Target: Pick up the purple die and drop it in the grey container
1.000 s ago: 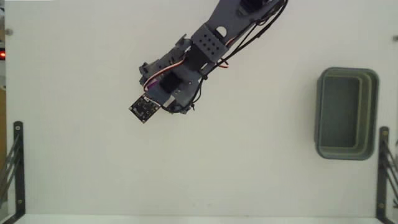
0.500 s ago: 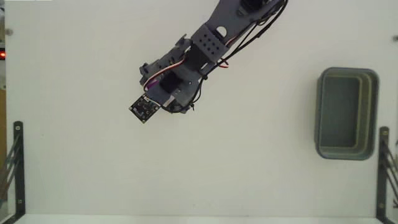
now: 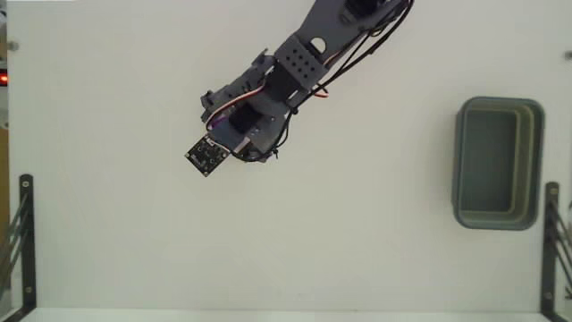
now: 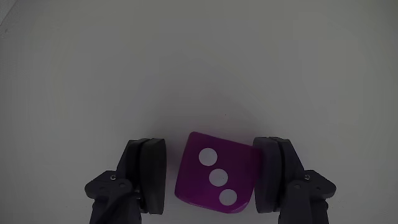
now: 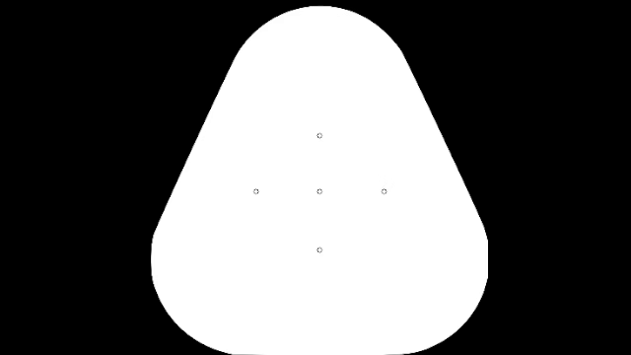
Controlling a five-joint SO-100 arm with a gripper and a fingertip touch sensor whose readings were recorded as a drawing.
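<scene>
In the wrist view the purple die (image 4: 214, 177) lies on the white table with a face of three white dots turned up. My gripper (image 4: 211, 149) stands open around it. The right pad (image 4: 267, 174) is against the die's side, and a narrow gap separates the left pad (image 4: 152, 177) from it. In the fixed view the gripper (image 3: 223, 130) hangs left of the table's centre and hides the die beneath it. The grey container (image 3: 497, 163) stands far off at the right edge, with nothing inside.
A small black circuit board (image 3: 206, 156) sticks out at the gripper's lower left in the fixed view. The arm (image 3: 331, 36) and its cables enter from the top. Black brackets (image 3: 25, 237) (image 3: 549, 246) stand at the lower left and lower right edges.
</scene>
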